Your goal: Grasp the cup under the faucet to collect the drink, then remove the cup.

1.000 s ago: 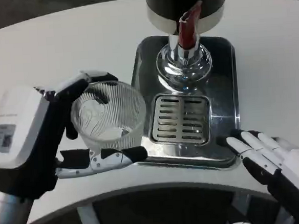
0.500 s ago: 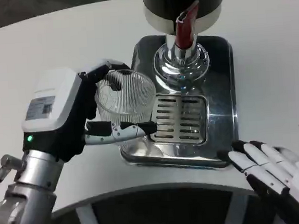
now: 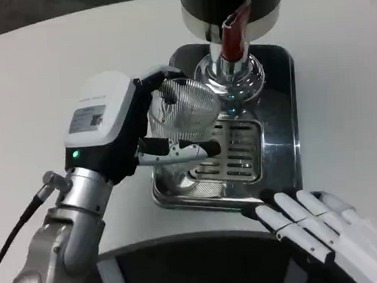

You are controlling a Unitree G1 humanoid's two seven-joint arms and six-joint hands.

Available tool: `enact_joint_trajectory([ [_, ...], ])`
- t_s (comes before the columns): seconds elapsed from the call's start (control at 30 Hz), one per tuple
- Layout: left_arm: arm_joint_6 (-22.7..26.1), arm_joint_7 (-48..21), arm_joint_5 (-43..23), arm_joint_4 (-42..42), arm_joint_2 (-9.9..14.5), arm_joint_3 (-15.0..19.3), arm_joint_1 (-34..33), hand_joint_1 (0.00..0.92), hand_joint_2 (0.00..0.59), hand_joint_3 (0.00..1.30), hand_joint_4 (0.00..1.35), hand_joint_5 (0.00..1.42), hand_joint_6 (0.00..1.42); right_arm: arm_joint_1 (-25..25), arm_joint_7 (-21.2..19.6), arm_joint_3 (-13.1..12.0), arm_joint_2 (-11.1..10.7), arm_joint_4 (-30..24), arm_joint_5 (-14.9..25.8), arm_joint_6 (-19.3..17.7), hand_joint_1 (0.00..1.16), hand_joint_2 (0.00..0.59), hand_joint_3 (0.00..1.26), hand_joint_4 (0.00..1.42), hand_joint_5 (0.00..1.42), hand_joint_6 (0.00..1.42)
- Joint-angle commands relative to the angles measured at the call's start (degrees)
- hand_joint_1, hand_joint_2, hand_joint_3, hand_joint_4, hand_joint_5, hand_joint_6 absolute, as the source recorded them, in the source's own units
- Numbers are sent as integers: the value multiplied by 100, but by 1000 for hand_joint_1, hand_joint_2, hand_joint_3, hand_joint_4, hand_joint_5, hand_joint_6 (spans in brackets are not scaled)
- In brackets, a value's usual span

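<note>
At frame centre, the left hand (image 3: 120, 130) gripped the ribbed glass cup (image 3: 183, 109), nearing the faucet (image 3: 233, 38); next, it should settle beneath the spout.

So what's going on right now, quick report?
Left hand holds cup over tray, near faucet. Right hand open at table edge. Nothing blocking.

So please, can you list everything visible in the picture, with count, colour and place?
cup: one, clear ribbed, held over the tray's left part, beside the faucet.
dispenser: one, black with silver band, top centre.
faucet lever: one, red, on the dispenser's front.
drip tray: one, shiny metal, with slotted grate.
table: one, white.
left hand: white and black, fingers gripping the cup.
right hand: white and black, fingers spread, at the tray's near edge.
</note>
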Motion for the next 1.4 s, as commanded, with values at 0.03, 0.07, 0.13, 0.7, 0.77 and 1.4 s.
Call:
enact_joint_trajectory([
  [0.03,41,250,60,250,-54,-250,-270,591,4,850,954,1148,1424,209,17,121,643,-75,-89,-107,436,437,65,0,0,0],
  [0.07,48,269,61,290,-56,-288,-297,591,4,849,954,1147,1424,217,12,138,658,-75,-101,-120,436,437,64,0,0,0],
  [0.13,69,294,83,410,-79,-390,-381,591,4,844,941,1138,1422,251,-2,146,681,-75,-101,-155,435,437,64,0,0,0],
  [0.7,300,270,144,868,-129,-900,-692,513,50,599,613,892,1253,445,87,137,708,-75,-36,-222,423,429,64,0,0,0],
  [0.77,328,239,130,882,-122,-936,-701,483,72,569,572,864,1219,440,91,135,716,-75,-36,-220,423,429,64,0,0,0],
  [1.4,318,127,7,791,28,-1025,-693,251,85,282,221,485,872,406,138,248,725,-75,-138,-133,420,429,64,0,0,0],
])
